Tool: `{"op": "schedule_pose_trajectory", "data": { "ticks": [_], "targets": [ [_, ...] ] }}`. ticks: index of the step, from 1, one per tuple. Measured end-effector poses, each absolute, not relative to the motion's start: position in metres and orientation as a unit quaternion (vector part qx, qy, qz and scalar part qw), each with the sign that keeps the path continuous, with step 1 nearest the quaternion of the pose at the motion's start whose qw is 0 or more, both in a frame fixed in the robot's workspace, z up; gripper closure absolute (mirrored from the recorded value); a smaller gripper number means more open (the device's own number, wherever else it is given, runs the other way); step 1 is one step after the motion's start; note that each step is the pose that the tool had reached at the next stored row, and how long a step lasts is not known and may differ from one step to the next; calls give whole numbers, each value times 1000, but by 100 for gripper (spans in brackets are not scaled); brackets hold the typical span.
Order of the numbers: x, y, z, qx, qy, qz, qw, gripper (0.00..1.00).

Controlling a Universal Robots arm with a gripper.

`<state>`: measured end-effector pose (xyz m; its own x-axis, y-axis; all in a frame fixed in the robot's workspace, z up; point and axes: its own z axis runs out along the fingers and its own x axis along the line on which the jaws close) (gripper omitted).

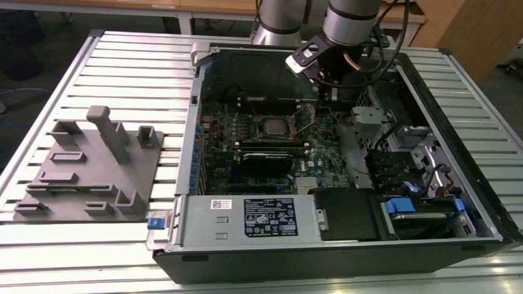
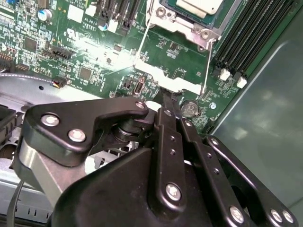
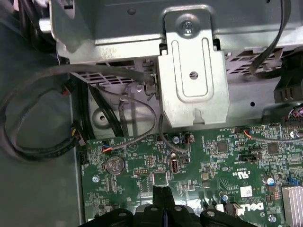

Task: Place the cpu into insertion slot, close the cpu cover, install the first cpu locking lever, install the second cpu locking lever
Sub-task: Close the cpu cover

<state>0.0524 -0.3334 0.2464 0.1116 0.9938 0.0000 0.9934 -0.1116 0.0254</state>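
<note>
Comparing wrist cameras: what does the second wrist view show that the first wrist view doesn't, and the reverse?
Second wrist view: the cpu sitting in the insertion slot, the cpu cover raised, long black memory slots. First wrist view: a silver metal bracket and a cable loop. Shared: the green board, the coin battery, and the tool, its tip near that battery.

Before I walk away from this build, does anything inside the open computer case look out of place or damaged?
Nothing looks damaged or spilled. The thin silver metal cpu cover stands open, off the square silver-rimmed insertion slot, where the dull silver square cpu sits uncovered.
</note>
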Motion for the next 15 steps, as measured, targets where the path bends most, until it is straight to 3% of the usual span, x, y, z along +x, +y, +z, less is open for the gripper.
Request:
{"op": "schedule_pose_trajectory", "data": {
  "ticks": [15],
  "targets": [
    [39,-333,246,745,666,12,12,90]
  ]
}}
